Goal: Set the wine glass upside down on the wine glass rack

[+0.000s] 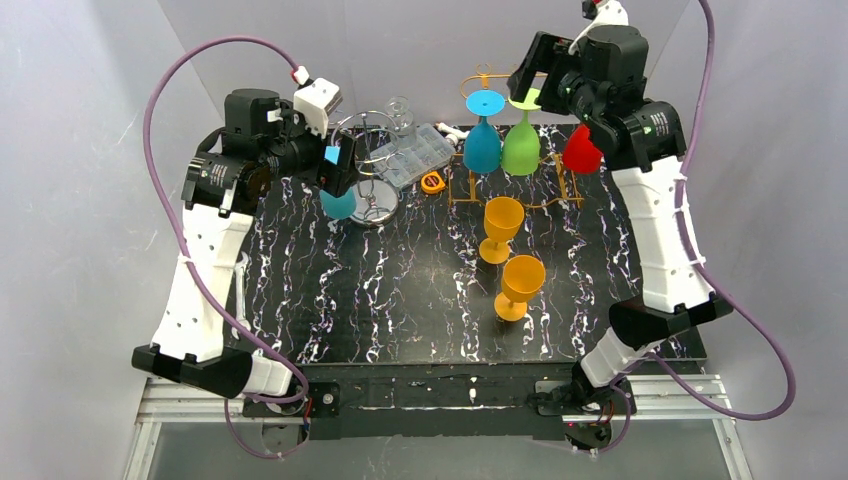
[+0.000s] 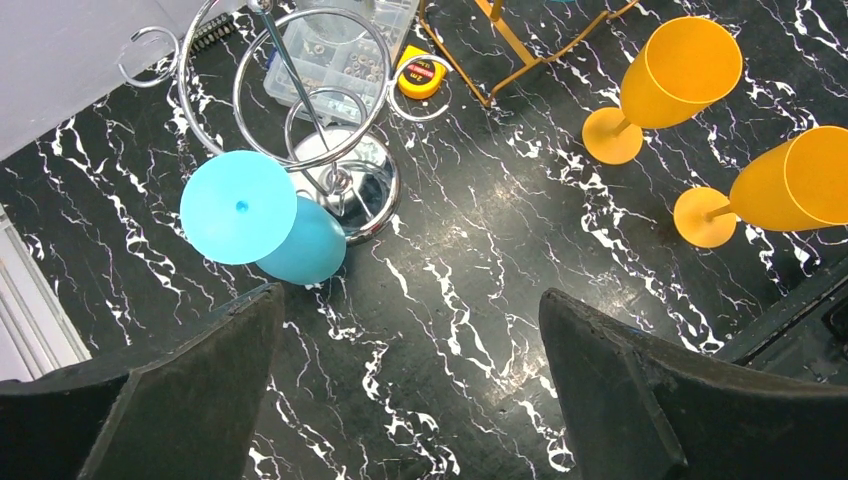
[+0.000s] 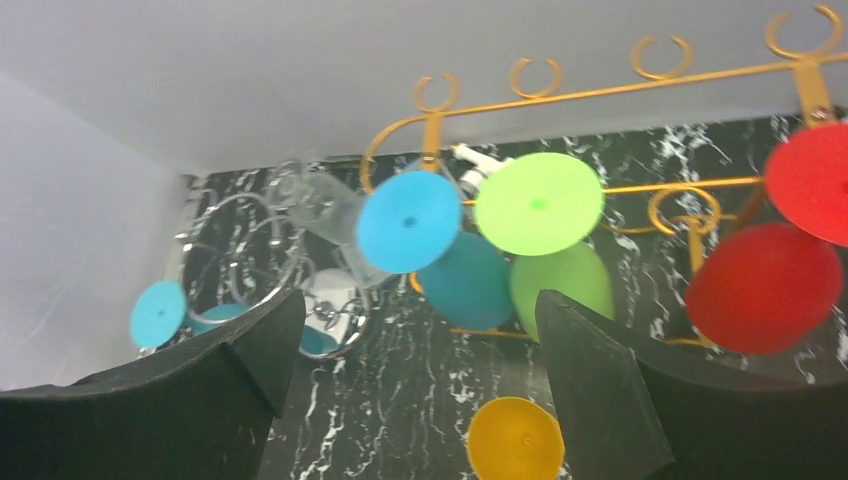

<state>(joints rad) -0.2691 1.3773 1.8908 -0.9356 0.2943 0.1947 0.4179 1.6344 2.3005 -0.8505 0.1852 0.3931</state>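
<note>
left claw [image 2: 415, 390], right claw [image 3: 415, 390] gape empty; smooth green glass [image 3: 540, 205] hangs inverted on gold wire rack [image 3: 600, 91].

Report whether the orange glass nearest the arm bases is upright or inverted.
Upright. The orange glass stands on its foot on the table, open bowl facing up, clear of the gold rack.

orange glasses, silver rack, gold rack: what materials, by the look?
Orange glasses: probably plastic, since they are opaque with even colour and a soft sheen.
Silver rack: metal wire with a chrome-like mirror finish, and its base reflects the surroundings.
Gold rack: thin metal rod, gold-coloured. Cannot tell whether that is paint or plating.
</note>
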